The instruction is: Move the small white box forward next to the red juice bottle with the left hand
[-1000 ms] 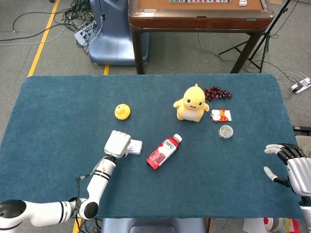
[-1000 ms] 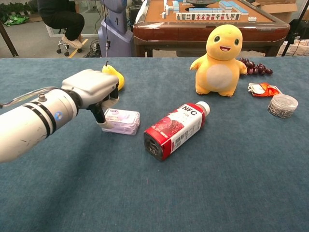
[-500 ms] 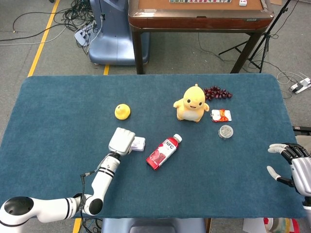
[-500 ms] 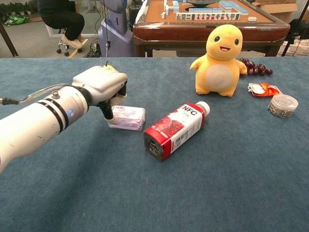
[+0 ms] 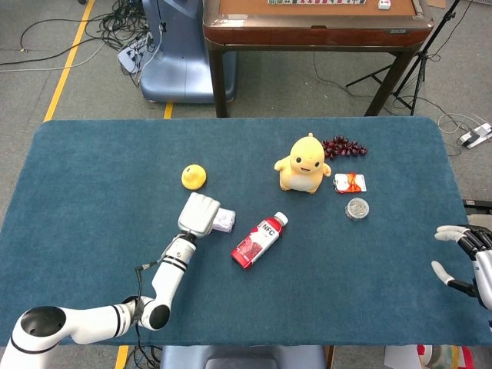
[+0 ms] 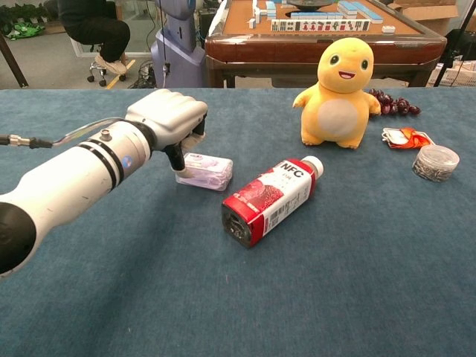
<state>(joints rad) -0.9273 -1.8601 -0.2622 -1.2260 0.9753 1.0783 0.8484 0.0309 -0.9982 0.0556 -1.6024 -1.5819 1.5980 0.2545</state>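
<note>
The small white box (image 5: 224,221) (image 6: 205,170) lies flat on the blue table, a little left of the red juice bottle (image 5: 259,240) (image 6: 271,199), which lies on its side with its white cap pointing away. My left hand (image 5: 201,213) (image 6: 168,119) grips the box's left end, fingers curled down over it. A small gap separates the box from the bottle. At the table's right edge, my right hand (image 5: 467,261) hovers with its fingers spread and nothing in it; the chest view does not show it.
A yellow plush toy (image 5: 305,164) (image 6: 341,74) stands behind the bottle. Dark grapes (image 5: 344,146) (image 6: 390,103), a red-and-white packet (image 5: 350,183) (image 6: 404,137) and a round clear jar (image 5: 356,208) (image 6: 434,162) lie to its right. A small yellow pear (image 5: 193,177) sits behind my left hand.
My left hand has carried the white box forward and to the right, closer to the bottle. The right hand has drifted slightly toward the table's right edge.
</note>
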